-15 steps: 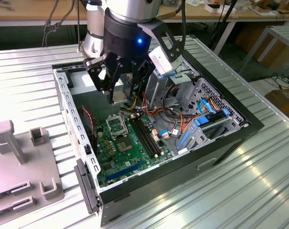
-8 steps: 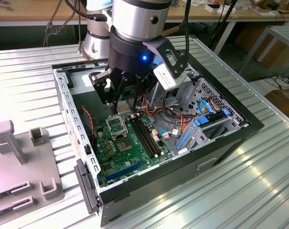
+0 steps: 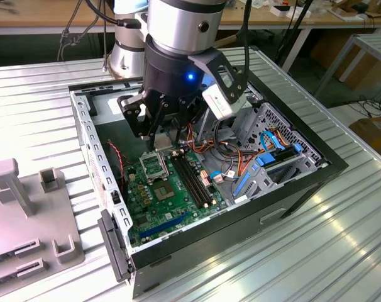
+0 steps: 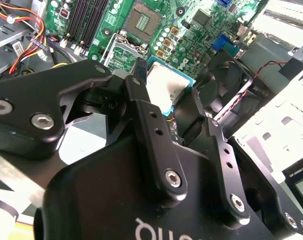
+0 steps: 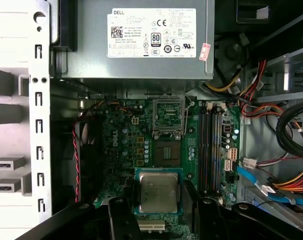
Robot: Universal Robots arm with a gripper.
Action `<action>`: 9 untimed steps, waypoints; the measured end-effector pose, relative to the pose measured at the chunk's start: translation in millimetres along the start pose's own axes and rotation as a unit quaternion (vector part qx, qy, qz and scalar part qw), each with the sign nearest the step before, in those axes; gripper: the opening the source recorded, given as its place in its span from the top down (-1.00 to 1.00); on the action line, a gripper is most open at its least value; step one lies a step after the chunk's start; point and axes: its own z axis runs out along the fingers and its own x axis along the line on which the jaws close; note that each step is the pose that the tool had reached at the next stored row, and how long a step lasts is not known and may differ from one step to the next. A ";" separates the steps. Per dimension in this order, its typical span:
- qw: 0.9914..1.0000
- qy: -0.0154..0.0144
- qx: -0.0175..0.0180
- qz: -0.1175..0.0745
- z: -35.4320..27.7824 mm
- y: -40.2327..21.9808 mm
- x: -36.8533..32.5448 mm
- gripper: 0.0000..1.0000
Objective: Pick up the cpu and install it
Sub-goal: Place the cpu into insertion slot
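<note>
The cpu (image 5: 158, 191) is a flat square chip with a dull silver top and a teal-green rim. It hangs level between the black fingers (image 5: 122, 216) of my gripper (image 5: 159, 201), which is shut on it. In the second wrist view the cpu (image 4: 164, 86) sits tilted between the two fingers (image 4: 144, 107), above the green motherboard (image 4: 201, 30). The open socket (image 5: 167, 152) lies just beyond the chip, with its metal load frame (image 5: 169, 116) swung up. In the exterior view my gripper (image 3: 160, 139) hovers low inside the open computer case (image 3: 303, 182), right over the socket (image 3: 154, 167).
Long black memory slots (image 5: 211, 145) run beside the socket. A grey power supply (image 5: 141, 40) lies beyond it, and a black fan (image 5: 84, 155) with a red-black wire sits at the board's other side. Bundled cables (image 5: 281, 150) and a drive cage (image 3: 278, 141) crowd the exterior view's right. A grey fixture (image 3: 27, 214) stands outside the case.
</note>
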 end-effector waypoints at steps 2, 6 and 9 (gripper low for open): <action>1.000 0.000 0.000 0.000 0.3 -1.5 0.0 0.05; 1.000 0.000 0.000 0.000 1.0 -3.7 0.1 0.05; 1.000 0.000 0.000 0.000 1.1 -3.8 0.0 0.05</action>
